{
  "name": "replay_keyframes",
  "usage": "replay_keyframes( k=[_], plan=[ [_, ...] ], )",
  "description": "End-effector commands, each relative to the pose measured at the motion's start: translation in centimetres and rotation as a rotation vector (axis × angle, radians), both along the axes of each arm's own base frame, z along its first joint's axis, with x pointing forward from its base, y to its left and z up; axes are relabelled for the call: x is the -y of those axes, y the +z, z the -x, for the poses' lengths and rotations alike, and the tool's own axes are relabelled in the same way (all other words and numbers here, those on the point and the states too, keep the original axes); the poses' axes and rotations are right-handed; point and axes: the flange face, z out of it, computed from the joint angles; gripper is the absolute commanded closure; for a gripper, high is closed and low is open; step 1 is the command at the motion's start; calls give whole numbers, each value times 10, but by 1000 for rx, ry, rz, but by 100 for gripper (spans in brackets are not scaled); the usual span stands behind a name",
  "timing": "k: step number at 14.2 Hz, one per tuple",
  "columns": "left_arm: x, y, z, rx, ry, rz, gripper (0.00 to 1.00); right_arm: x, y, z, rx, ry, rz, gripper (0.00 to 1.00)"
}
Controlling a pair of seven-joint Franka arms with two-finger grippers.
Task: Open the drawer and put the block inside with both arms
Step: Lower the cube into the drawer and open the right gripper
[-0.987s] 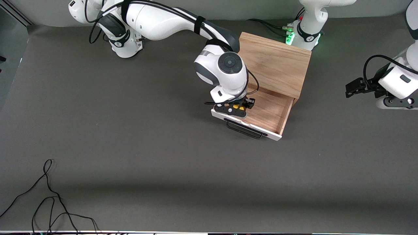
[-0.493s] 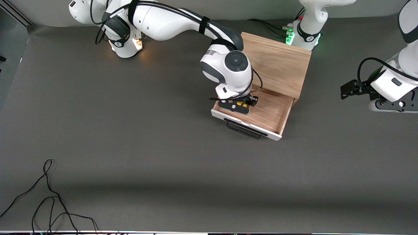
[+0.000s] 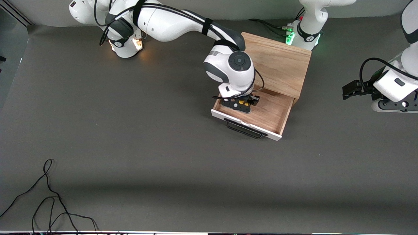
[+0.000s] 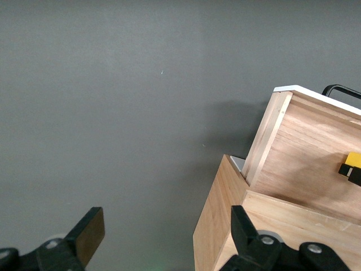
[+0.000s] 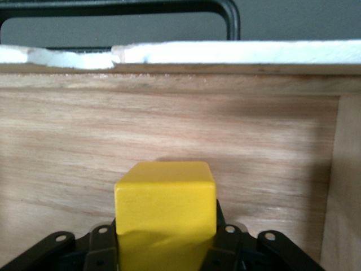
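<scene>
The drawer (image 3: 272, 112) stands pulled out of the oak cabinet (image 3: 277, 62), with its white front and black handle (image 3: 245, 130) toward the front camera. My right gripper (image 3: 242, 103) is down inside the drawer at its right-arm end, shut on the yellow block (image 3: 242, 102). In the right wrist view the block (image 5: 165, 197) sits between the fingers of the right gripper (image 5: 165, 245), just above the drawer's wooden floor (image 5: 169, 124). My left gripper (image 3: 346, 90) waits open and empty at the left arm's end of the table. The left wrist view shows the left gripper (image 4: 165, 226) open, the drawer (image 4: 304, 164) and the block (image 4: 353, 161).
A loose black cable (image 3: 49, 202) lies on the grey mat near the front camera at the right arm's end. The drawer's white front (image 5: 225, 53) and handle (image 5: 169, 7) rise just past the block in the right wrist view.
My right gripper has moved with the block from the drawer's front corner farther in over the drawer, toward the cabinet. The left arm has shifted only slightly.
</scene>
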Motion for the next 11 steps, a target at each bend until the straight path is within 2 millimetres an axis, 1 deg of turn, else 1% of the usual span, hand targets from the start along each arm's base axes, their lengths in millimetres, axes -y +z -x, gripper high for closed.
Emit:
replay_keyframes(
  k=[1,2,4,5,6,11],
  plan=[
    [1,6,0,0,-22,-6,0,-6,1,5,25,-20,0,52],
    [2,6,0,0,-23,-6,0,-6,0,6,24,-19,1,43],
    [0,6,0,0,-28,-6,0,-8,0,8,24,-15,2,33],
    [-2,8,0,1,-46,-4,0,-8,0,8,23,-18,2,10],
    [-3,9,0,3,-66,-2,0,-8,0,8,22,-31,1,0],
    [-5,11,2,2,-73,-23,0,-8,7,6,28,-38,-7,0]
  ],
)
